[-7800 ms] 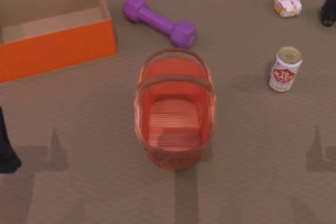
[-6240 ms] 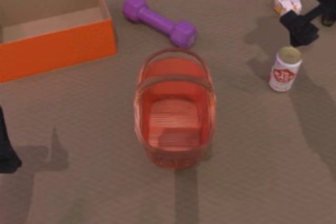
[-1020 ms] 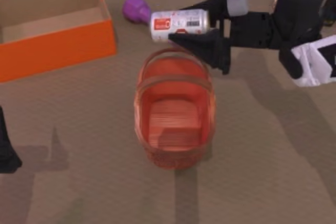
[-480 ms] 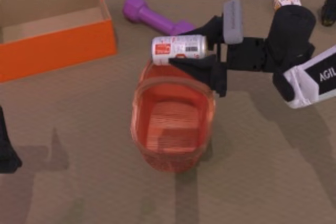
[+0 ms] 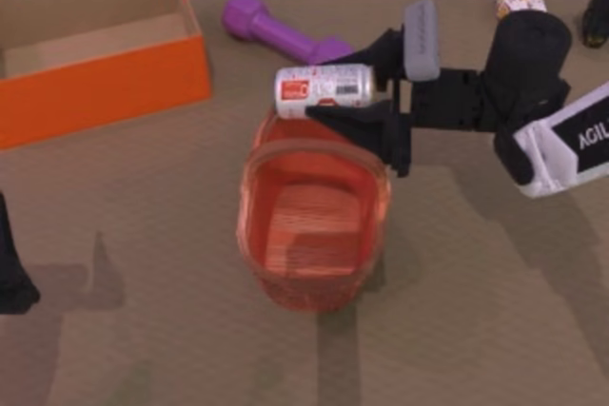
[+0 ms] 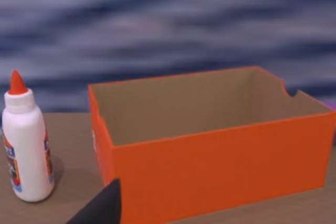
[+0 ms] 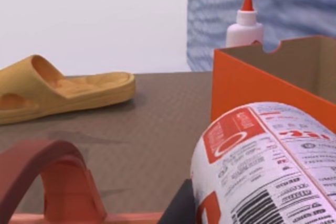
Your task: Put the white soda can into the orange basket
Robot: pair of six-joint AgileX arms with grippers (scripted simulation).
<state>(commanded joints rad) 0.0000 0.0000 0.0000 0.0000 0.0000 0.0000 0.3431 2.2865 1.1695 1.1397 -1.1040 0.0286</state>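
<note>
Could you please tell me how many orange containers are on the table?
2: the orange basket at the table's middle, and the orange box at the far left corner. Others may sit out of view.

The white soda can (image 7: 265, 166) is lying on its side and filling the lower right of the frame, its red label patch, printed text and barcode facing the camera, with a dark finger (image 7: 178, 208) of the right gripper showing just beneath its end at the bottom edge. The arched handle of the orange basket (image 7: 47, 182) is curving up in the lower left corner. Behind them, a tan slipper (image 7: 63, 90) is resting on the brown table (image 7: 157, 129) at mid left, an orange box (image 7: 247, 85) with a brown inside is standing at mid right, and a white glue bottle (image 7: 244, 24) with a red tip is poking up behind it at the upper right.
</note>
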